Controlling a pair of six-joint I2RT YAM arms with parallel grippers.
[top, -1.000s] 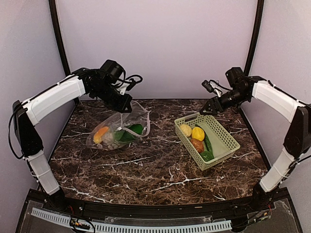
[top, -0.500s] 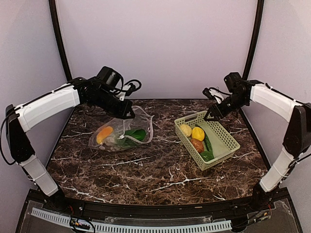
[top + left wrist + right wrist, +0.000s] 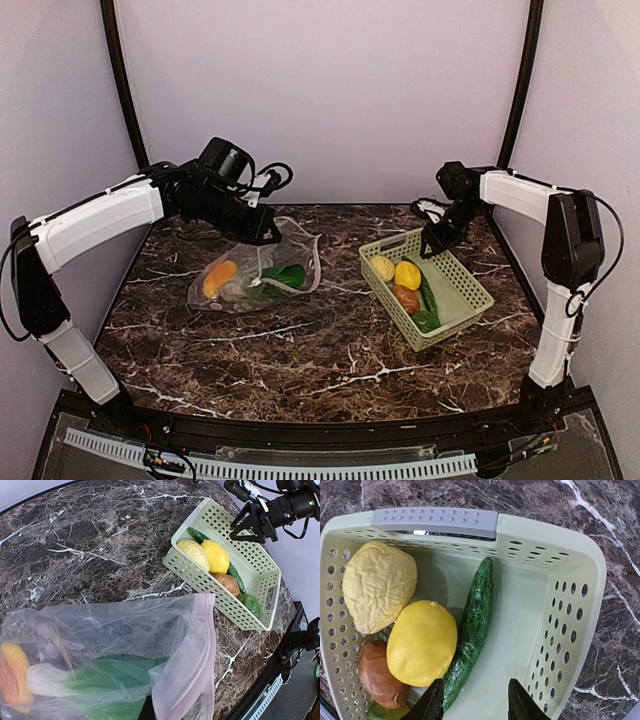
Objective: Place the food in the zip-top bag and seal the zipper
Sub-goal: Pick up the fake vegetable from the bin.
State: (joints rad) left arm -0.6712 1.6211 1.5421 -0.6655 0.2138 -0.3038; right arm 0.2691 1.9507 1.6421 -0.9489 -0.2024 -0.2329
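On the marble counter (image 3: 330,350), one zip-top bag (image 3: 125,625) holds one orange piece (image 3: 218,278) and one bok choy (image 3: 75,680); left jaws clamp its mouth. Right jaws gape over one basket (image 3: 470,290): two lemons (image 3: 422,642), potato (image 3: 377,672), cucumber (image 3: 472,630), pepper (image 3: 250,602).

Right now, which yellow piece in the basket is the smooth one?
The brighter yellow lemon, lying between the brown potato and the paler wrinkled lemon by the basket handle.

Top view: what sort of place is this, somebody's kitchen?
Probably a robot test booth, not a kitchen: plain walls enclose a marble-patterned table, a left arm and right arm rise from its near edge, and the basket holds toy-like produce.
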